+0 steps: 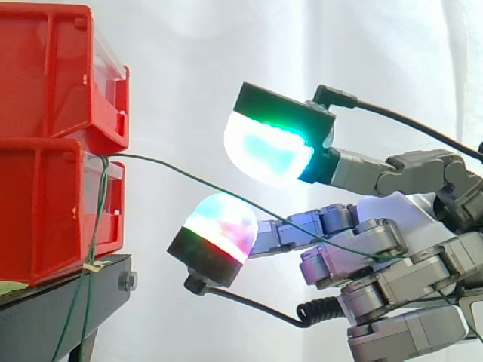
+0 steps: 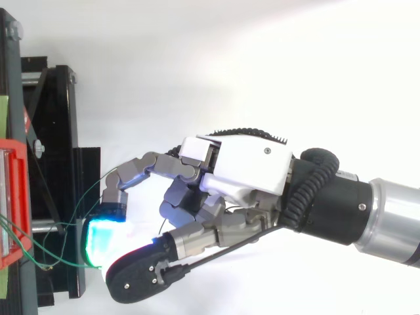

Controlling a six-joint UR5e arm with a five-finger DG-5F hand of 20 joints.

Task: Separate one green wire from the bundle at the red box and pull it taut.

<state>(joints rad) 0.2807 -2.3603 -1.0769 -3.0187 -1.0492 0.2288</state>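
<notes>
Two stacked red plastic bins are sitting on the black metal stand, flush with its edge nearest the arm, in front of the white curtain. A loose bundle of green wires is coming out at the seam between the bins and hanging down past that edge of the stand. One thin green wire is running apart from them, leaving the same seam and sloping gently down towards the robot hand. In the side view this wire is passing through the gap between a cyan-green glowing fingertip pad above and a red-magenta glowing fingertip pad below, touching the lower one along its upper edge. It is ending among the grey fingers folded in against the palm. Those fingers do not appear to be holding the wire, while the two glowing pads are standing well apart. The strand does not look gripped yet: the spread pads have it between them but are not closed on it. The wire is sagging slightly rather than lying dead straight, so the separation looks done and the tightening only partly so. Closing the pads on the wire and drawing the hand further from the bins should take out the remaining slack, and a gentle pull would be wise, since the thin strand could slip from between the pads.
</notes>
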